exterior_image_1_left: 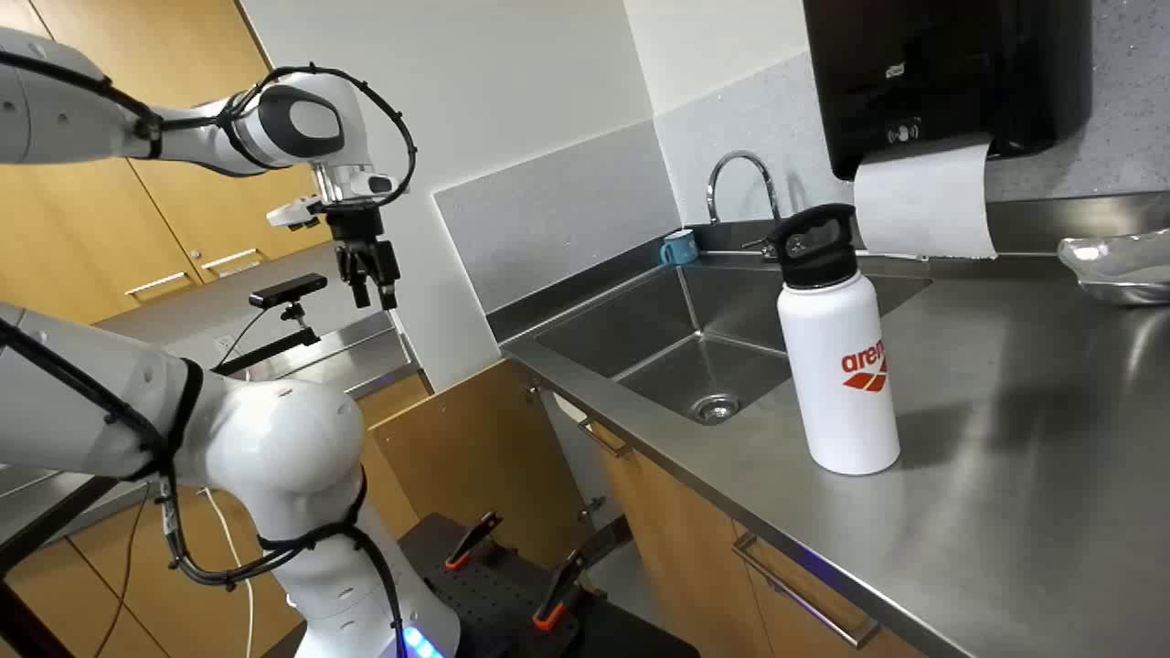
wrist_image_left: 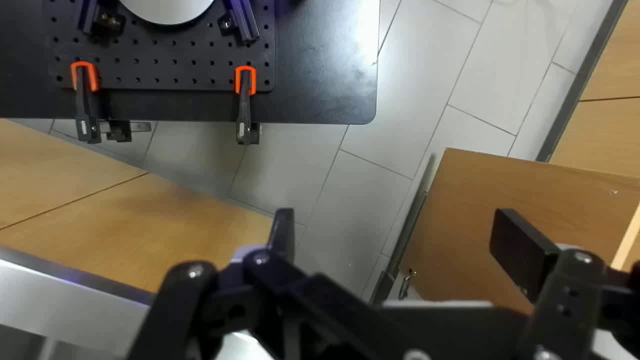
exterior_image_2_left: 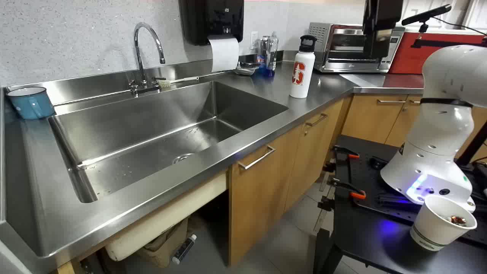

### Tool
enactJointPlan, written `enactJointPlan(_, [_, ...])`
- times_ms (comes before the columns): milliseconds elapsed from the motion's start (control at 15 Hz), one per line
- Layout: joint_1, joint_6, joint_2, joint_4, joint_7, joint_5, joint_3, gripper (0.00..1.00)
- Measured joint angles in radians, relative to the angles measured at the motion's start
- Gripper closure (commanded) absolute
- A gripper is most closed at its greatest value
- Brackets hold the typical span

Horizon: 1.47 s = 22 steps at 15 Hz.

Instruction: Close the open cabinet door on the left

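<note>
While the cabinet door (exterior_image_1_left: 484, 439) — flat, plain brown wood — stands open, the blocky black end effector (wrist_image_left: 392, 225) gapes wide, empty.

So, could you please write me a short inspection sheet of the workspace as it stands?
Surface: steel counter with a sink set into it; black table carrying the arm.
Job's things: cabinet door stands open below counter height, near the sink.
Clutter: white bottle on the steel counter; blue mug at the sink's corner; paper cup on the black table, contents unclear.
Grippers: one gripper, open, holding nothing, pointing down, apart from the cabinet door.
Cables: black cable strapped along the arm, looping out above the gripper.
Surroundings: paper towel dispenser with a paper sheet hanging; toaster oven behind the white bottle in an exterior view; two orange-tipped clamps on the black table's edge.
</note>
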Motion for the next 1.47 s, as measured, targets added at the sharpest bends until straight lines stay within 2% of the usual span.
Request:
enactJointPlan(533, [-0.001, 0.000, 0.001, 0.000, -0.007, 0.000, 0.003, 0.00])
enactJointPlan(667, [0.005, 0.004, 0.017, 0.000, -0.074, -0.005, 0.022, 0.00])
enactJointPlan(1067, [0.075, 0.145, 0.176, 0.000, -0.267, -0.039, 0.128, 0.00])
enactJointPlan(1200, [0.108, 0.187, 0.242, 0.006, -0.322, -0.072, 0.147, 0.00])
enactJointPlan(1467, [0.145, 0.188, 0.324, 0.037, -0.357, -0.118, 0.159, 0.00])
